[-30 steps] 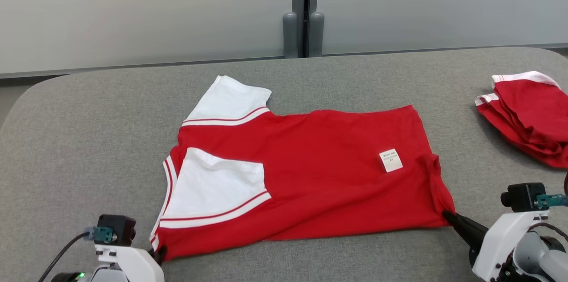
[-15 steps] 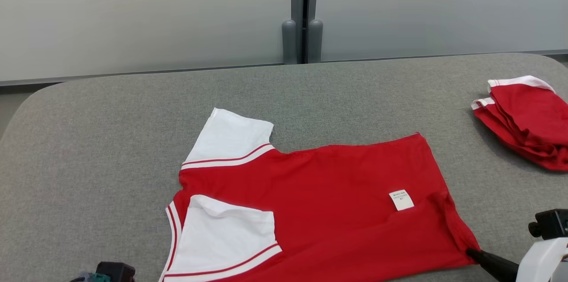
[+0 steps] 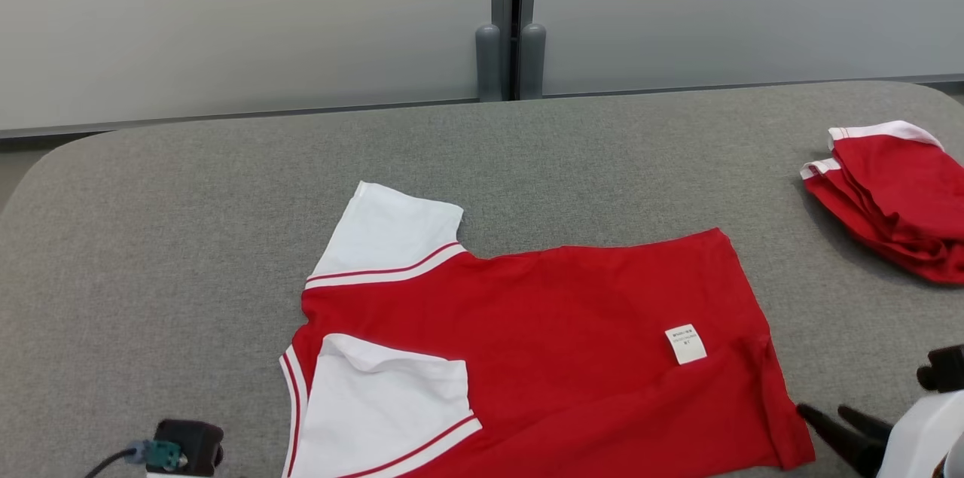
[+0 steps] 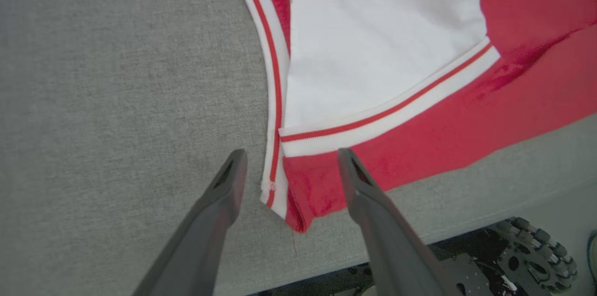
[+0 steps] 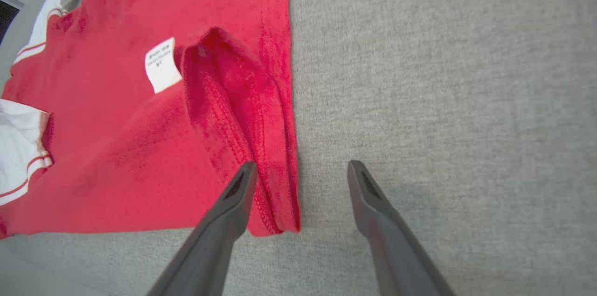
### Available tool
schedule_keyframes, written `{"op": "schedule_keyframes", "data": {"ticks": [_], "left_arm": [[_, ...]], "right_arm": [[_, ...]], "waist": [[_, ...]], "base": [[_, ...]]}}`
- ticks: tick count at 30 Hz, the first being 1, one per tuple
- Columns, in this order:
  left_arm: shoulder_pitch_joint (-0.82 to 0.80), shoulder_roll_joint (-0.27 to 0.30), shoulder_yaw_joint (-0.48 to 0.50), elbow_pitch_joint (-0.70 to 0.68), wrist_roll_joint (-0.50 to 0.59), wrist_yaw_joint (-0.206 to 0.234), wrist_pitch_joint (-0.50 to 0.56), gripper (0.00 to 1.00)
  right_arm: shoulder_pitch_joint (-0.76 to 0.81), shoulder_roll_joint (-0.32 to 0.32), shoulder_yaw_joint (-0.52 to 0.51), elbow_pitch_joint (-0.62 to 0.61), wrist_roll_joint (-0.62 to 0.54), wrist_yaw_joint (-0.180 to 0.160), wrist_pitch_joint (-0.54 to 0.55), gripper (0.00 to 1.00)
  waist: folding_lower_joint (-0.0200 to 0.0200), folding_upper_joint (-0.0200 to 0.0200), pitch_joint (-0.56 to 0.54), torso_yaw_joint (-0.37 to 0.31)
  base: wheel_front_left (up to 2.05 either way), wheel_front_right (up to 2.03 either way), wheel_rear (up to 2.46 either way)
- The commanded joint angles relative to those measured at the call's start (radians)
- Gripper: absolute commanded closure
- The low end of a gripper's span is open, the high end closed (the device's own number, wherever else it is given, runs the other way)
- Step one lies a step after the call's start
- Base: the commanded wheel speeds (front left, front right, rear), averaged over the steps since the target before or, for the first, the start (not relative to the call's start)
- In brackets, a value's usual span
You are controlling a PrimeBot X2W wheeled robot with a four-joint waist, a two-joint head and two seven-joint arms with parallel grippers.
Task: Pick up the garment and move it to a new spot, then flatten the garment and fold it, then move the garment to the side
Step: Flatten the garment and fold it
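The garment (image 3: 542, 342) is laid flat, one sleeve folded in — left gripper (image 4: 288, 165) and right gripper (image 5: 302, 175) are held apart, empty — further folding and the move aside are judged outstanding.

The left gripper (image 4: 290, 154) is held low with jaws spread wide. The right gripper (image 5: 302, 165) is held likewise, jaws parted.

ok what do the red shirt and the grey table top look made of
Red shirt: soft matte knit, probably cotton jersey; it creases and shows stitched hems. Table top: grey cloth-like covering, matte, finely flecked weave; possibly felt or upholstery fabric.
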Motion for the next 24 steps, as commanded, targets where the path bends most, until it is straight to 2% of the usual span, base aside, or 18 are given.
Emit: {"op": "schedule_keyframes", "data": {"ticks": [1, 7, 11, 17, 24], "left_arm": [[-0.023, 0.011, 0.012, -0.003, 0.012, 0.006, -0.008, 0.00], [-0.144, 0.038, 0.064, -0.026, 0.111, 0.016, -0.075, 0.00], [-0.272, 0.027, 0.070, -0.030, 0.163, -0.020, -0.073, 0.00], [-0.491, -0.025, 0.054, 0.091, 0.172, -0.131, -0.008, 0.00], [-0.746, -0.134, -0.004, 0.327, 0.156, -0.303, 0.102, 0.00]], "right_arm": [[-0.001, -0.006, -0.020, -0.017, -0.017, 0.002, -0.021, 0.00], [-0.034, 0.002, -0.156, -0.101, -0.112, 0.001, -0.123, 0.00], [-0.086, 0.043, -0.210, -0.122, -0.171, 0.001, -0.138, 0.00], [-0.222, 0.097, -0.212, -0.108, -0.234, 0.001, -0.099, 0.00], [-0.378, 0.133, -0.169, -0.025, -0.257, 0.001, -0.035, 0.00]], "waist": [[0.0000, 0.0000, 0.003, 0.000], [0.0000, 0.0000, 0.035, -0.006], [0.0000, 0.0000, 0.084, -0.008], [0.0000, 0.0000, 0.188, -0.018], [0.0000, 0.0000, 0.283, -0.028]], "base": [[0.00, 0.00, 0.00], [0.00, 0.00, 0.00], [0.00, 0.00, 0.00], [0.00, 0.00, 0.00], [0.00, 0.00, 0.00]]}}
